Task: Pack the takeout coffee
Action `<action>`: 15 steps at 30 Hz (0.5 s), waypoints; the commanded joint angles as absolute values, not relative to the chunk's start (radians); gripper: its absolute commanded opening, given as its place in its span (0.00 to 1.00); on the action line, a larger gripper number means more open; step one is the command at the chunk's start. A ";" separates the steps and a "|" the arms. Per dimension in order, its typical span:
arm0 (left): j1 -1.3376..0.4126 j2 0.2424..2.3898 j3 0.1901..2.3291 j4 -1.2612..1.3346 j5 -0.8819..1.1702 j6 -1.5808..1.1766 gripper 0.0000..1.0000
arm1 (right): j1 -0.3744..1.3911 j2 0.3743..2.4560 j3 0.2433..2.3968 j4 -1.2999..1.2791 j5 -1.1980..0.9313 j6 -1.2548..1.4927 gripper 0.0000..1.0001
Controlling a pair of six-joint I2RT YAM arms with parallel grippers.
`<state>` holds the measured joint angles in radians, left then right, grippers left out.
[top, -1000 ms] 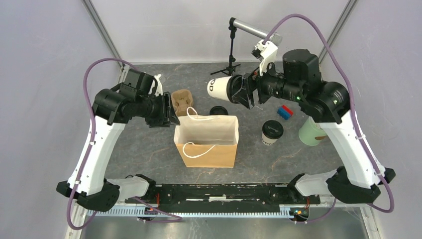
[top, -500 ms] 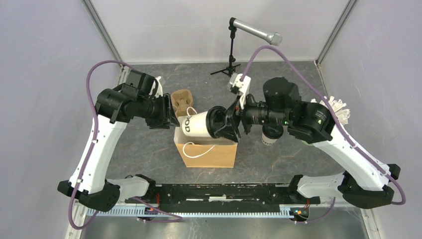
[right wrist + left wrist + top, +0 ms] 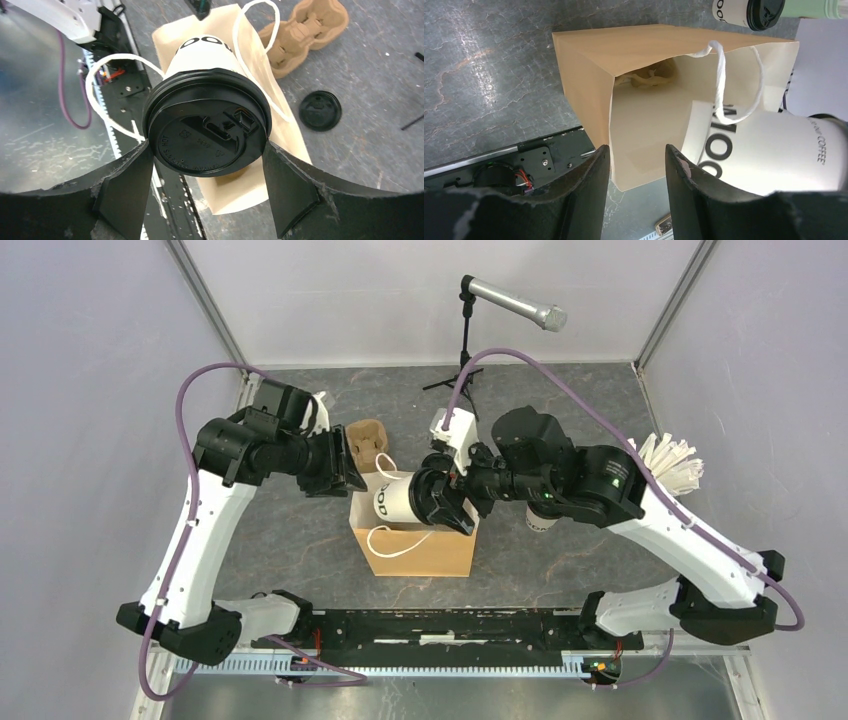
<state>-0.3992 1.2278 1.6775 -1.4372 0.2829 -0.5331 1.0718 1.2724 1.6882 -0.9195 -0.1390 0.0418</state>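
Right fingers [image 3: 125,190]: pinched a lidded cup [image 3: 393,502] lying sideways, base at the bag [image 3: 420,550] mouth ahead of them. Left fingers [image 3: 584,200]: spread, bag's edge between them. Second cup [image 3: 744,10] stood beyond.

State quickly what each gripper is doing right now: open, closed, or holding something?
Left gripper: open, holding nothing.
Right gripper: closed on the coffee cup, base-first at the paper bag's mouth.

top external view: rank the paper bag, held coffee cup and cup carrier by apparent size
1. paper bag
2. coffee cup
3. cup carrier
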 commanded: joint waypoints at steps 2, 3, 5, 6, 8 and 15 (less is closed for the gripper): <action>-0.393 1.235 1.649 -1.410 0.288 -0.475 0.52 | 1.078 1.331 1.796 -0.995 -0.052 -0.053 0.66; -0.394 1.239 1.641 -1.408 0.287 -0.471 0.52 | 1.078 1.337 1.795 -1.002 -0.050 -0.062 0.66; -0.395 1.248 1.621 -1.411 0.289 -0.463 0.52 | 1.079 1.347 1.785 -1.013 -0.042 -0.084 0.66; -0.394 1.253 1.608 -1.409 0.293 -0.461 0.52 | 1.080 1.350 1.777 -1.020 -0.036 -0.094 0.66; -0.394 1.254 1.580 -1.380 0.327 -0.458 0.46 | 1.082 1.358 1.776 -1.043 -0.024 -0.116 0.66; -0.398 1.202 1.465 -1.101 0.519 -0.536 0.08 | 1.089 1.328 1.755 -1.095 0.073 -0.180 0.66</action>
